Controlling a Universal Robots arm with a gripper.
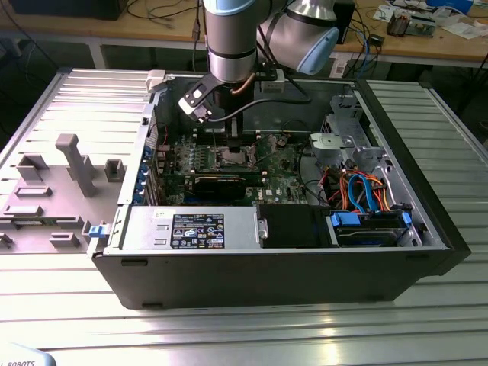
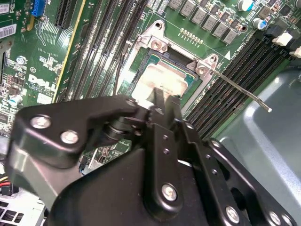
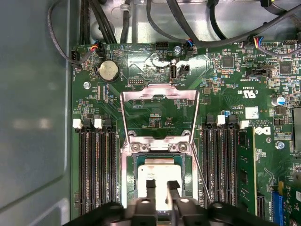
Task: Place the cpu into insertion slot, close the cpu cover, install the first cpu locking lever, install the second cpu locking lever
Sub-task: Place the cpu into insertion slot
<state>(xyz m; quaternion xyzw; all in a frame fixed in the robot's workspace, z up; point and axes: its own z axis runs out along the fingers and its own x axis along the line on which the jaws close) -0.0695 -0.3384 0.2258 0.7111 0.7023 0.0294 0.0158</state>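
The cpu (image 3: 160,170), a small flat square with a dull silvery-grey top, lies level inside the insertion slot (image 3: 128,175); in the second wrist view a green border shows around its metal cap. The slot's rim is bright stamped metal with screw heads at its corners and sits flush in the green circuit board (image 3: 155,115). The cpu cover (image 3: 160,93), a thin silvery frame with a square window, is swung open away from the slot, and the board shows through its window. One locking lever (image 2: 244,95), a slender wire rod, angles out unlatched from a corner of the slot. The gripper (image 3: 161,184) hangs directly over the cpu, its black fingers (image 3: 150,187) parted by a narrow gap and clasping nothing; whether the tips touch the chip cannot be told. Long black memory slots (image 3: 96,169) run close along both sides of the slot, leaving little room sideways. In the exterior view the arm reaches straight down into the open computer case (image 1: 267,267), whose grey steel walls stand around the board.
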